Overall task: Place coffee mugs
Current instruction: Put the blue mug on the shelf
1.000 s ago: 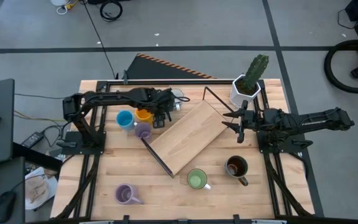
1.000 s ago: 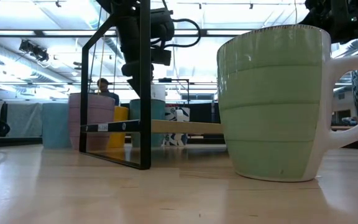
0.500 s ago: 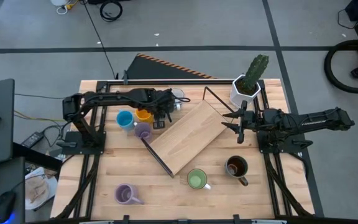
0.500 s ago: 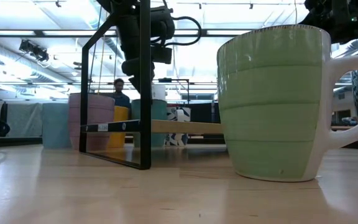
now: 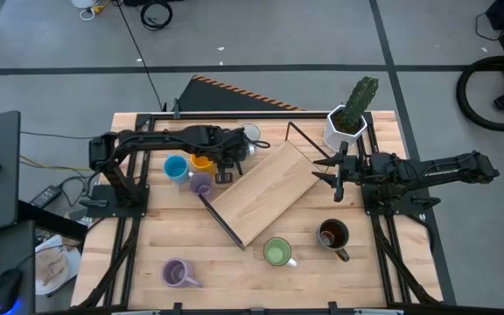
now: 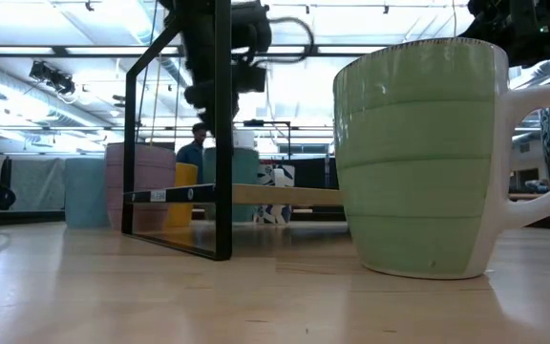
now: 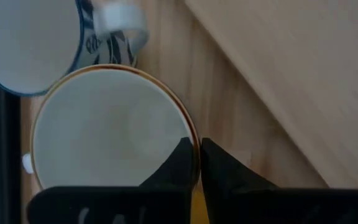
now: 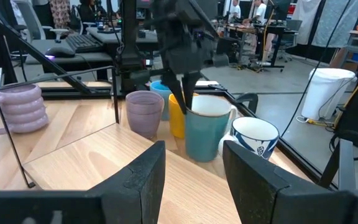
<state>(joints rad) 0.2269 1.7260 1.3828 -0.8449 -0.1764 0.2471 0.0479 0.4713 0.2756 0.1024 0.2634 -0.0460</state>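
My left gripper is shut on a teal mug with a white inside, which stands among the mugs at the table's far left. Beside it are an orange mug, a light blue mug, a lilac mug and a white blue-patterned mug. A second lilac mug, a green mug and a dark brown mug stand at the near side. My right gripper is open and empty by the right end of the wooden board. My left gripper holds the teal mug by its rim, with one finger inside the mug and the other outside. The fingers come from above and point down. The mug stays upright; I cannot tell whether its base is off the table.
A slanted wooden board in a black metal frame lies across the table's middle. A white angular pot with a green cactus stands at the far right. A person walks in the room beyond the table.
My left gripper has gone up a little and slightly toward the table's right edge, and has closed on the teal mug's rim. The mug has shifted a little the same way.
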